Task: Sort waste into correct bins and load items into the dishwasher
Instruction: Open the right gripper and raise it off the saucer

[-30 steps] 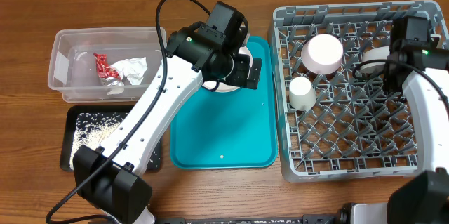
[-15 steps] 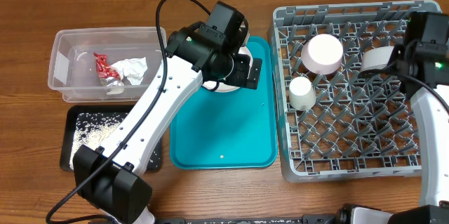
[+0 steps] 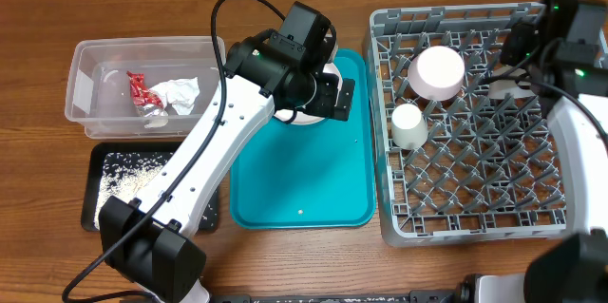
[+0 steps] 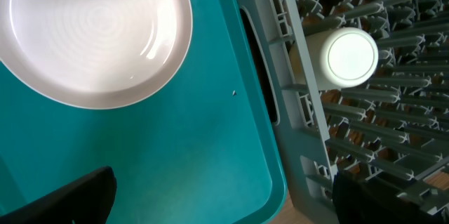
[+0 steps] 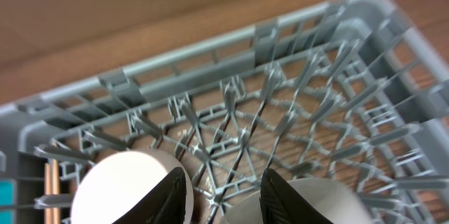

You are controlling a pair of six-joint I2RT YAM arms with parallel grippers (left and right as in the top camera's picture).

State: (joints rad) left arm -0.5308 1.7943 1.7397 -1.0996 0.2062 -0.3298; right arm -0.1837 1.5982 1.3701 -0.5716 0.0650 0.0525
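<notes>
**Waste is sorted; one plate waits on the tray**

At the left of the bench, the clear tub [image 3: 78, 94] holds the napkin [image 3: 179, 94] and the red wrapper [image 3: 137, 89]. The black tray [image 3: 95, 156] in front of it holds the rice [image 3: 119, 184], so the waste seems already separated, dry rubbish from food.

In the middle, the left end effector [image 4: 210, 203] hangs over the teal tray [image 3: 304, 179], fingers spread wide and empty. It is near the white plate [image 4: 91, 34], I think to reach its rim.

To the right, the rack [image 3: 456, 232] carries a bowl [image 3: 437, 70] and a cup [image 3: 409, 125] among the pegs. Both seem mouth down, so water can run off.

Over the far side of the rack, the right end effector [image 5: 226, 199] is parted and holds nothing. A white dish [image 5: 330, 199] lies just beside it.
</notes>
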